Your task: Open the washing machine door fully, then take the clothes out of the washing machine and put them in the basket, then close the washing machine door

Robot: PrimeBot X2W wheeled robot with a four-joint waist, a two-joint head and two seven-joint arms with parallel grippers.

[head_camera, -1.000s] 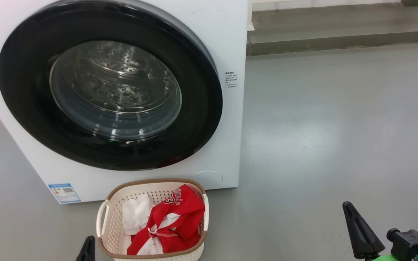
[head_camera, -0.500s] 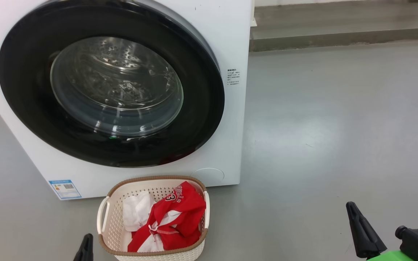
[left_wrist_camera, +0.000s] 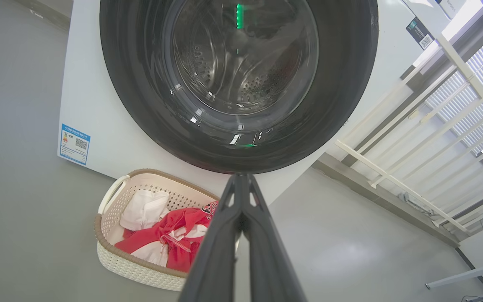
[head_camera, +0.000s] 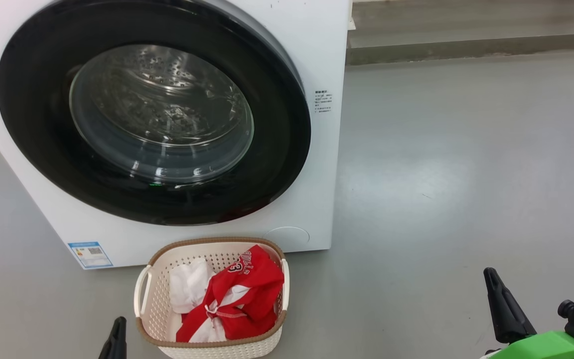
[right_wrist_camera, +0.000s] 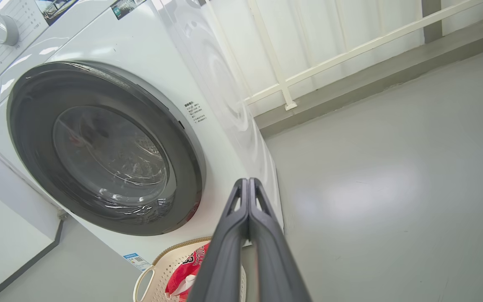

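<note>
Hanging clenched on nothing, the left fingers [left_wrist_camera: 222, 235] and the right fingers [right_wrist_camera: 231, 243] are each pressed tip to tip, low and clear of everything. Just ahead of the left fingers and a little to their right, well apart from the right fingers, the basket [head_camera: 207, 241] stands on the floor [head_camera: 441, 174] with the red and white clothes [head_camera: 247, 294] heaped inside. Beyond the basket, ahead of both pairs, the door [head_camera: 277, 124] lies flush against the washing machine [head_camera: 324, 45], and no cloth shows through its glass. Over the last second machine and basket slide together up the head view, which reads as the camera moving, not the things. Nothing is being handled, so I judge the task as good as finished.
</note>
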